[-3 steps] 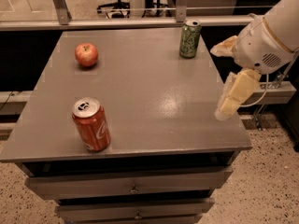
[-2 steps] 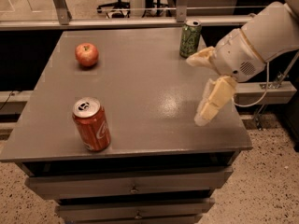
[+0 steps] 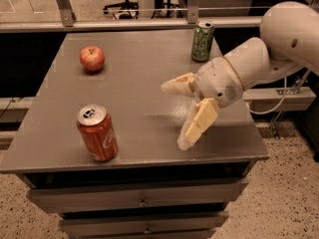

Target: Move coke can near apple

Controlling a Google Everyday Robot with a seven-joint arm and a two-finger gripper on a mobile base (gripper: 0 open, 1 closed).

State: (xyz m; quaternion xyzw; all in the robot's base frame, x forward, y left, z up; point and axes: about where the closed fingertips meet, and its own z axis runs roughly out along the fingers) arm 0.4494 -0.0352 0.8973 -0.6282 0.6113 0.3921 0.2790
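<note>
Coke can point(image 3: 97, 132) unmoved; gripper point(image 3: 175, 115), splayed wide, now farther left above the table point(image 3: 139, 73) middle.

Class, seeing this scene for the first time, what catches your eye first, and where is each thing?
The big white arm reaching in from the right, its gripper open above the front right of the grey table. Next, the coke can standing at the front left, and the apple at the back left, well apart from it.
</note>
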